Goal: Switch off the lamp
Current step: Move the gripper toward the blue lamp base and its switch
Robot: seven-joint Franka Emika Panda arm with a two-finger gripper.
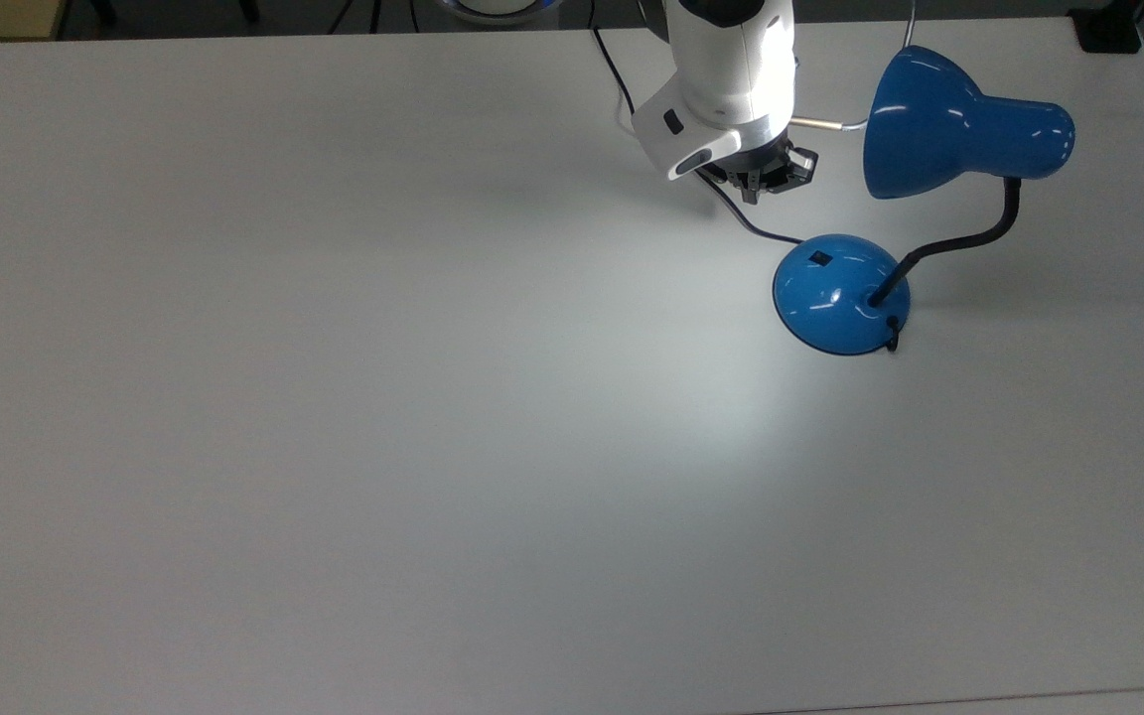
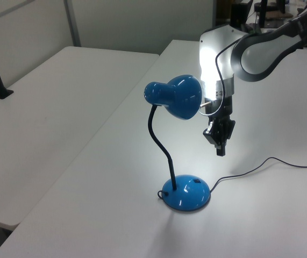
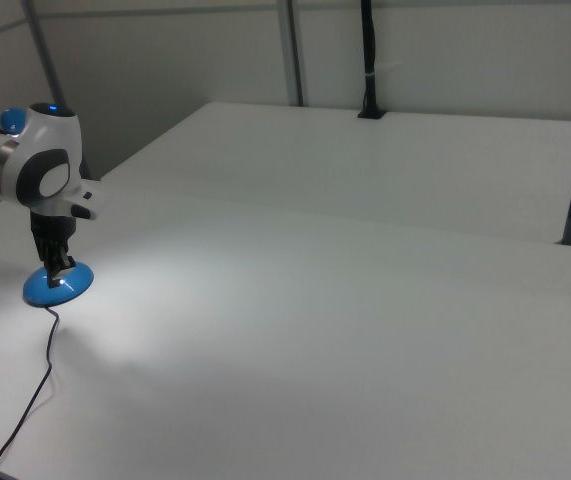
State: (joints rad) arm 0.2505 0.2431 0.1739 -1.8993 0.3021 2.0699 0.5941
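Moving down toward the switch, with the lamp shining on and the press not yet made.

Glowing light is falling as a bright pool on the white surface (image 1: 334,447) in front of the lamp (image 1: 929,189), so the task is, by that sign, not done. The lamp is standing near the top view's right edge, its round blue base (image 1: 840,294) resting on the surface, the shade (image 2: 176,97) raised on its bent neck and its cord (image 2: 261,166) trailing away. The gripper (image 2: 219,144) is hanging in the air beside the shade and off to the side of the base, touching nothing, with its fingers (image 1: 752,183) appearing pressed together and holding nothing. The small black switch (image 1: 819,259) is sitting untouched on the dome. What is remaining, as a judgement, is lowering onto that switch and pressing it until the light is going out.
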